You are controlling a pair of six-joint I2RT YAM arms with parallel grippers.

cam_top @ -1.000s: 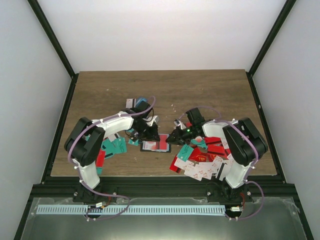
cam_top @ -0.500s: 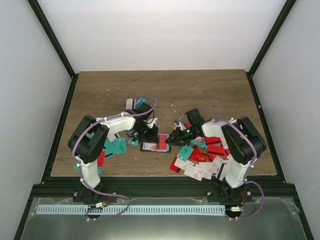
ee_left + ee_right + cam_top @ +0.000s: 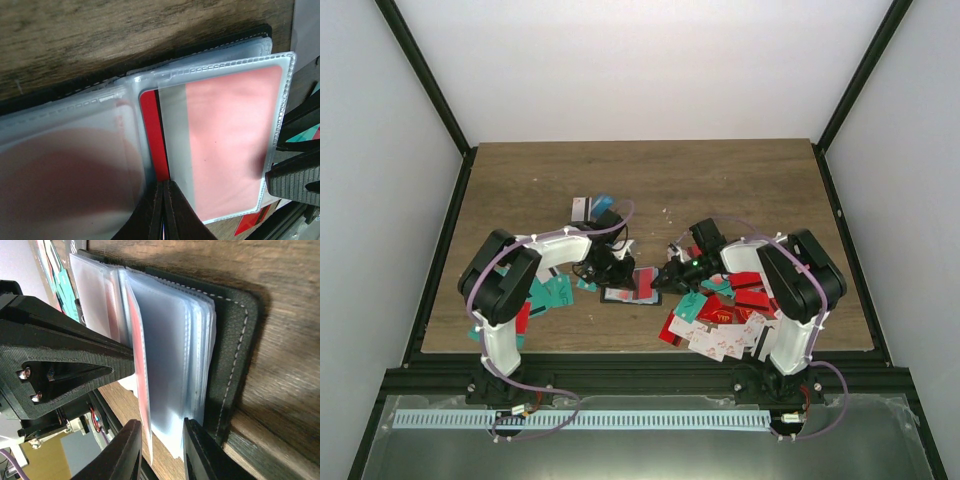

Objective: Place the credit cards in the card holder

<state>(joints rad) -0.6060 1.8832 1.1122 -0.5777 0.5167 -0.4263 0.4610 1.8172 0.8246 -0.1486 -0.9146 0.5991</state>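
Lying open on the wooden table (image 3: 720,180), the card holder (image 3: 628,294) is sitting at the centre of the top view, with both arms reaching in on it from either side. Its clear sleeves (image 3: 170,340) are fanning up from the black cover.

The left gripper (image 3: 163,200) is coming in at the bottom of its wrist view with its fingertips pressed together on the lower edge of a red card (image 3: 151,135). That card is lying partly inside one sleeve, and a bare red strip is showing at the sleeve's left edge.

The right gripper (image 3: 160,450) is standing with its jaws apart at the bottom of its wrist view, with the lower edge of the sleeve stack sitting between them. I cannot tell whether they are pressing on it.

Loose credit cards (image 3: 720,325) are lying heaped at the lower right of the top view. More are lying at the left, and a few are lying just above the holder.
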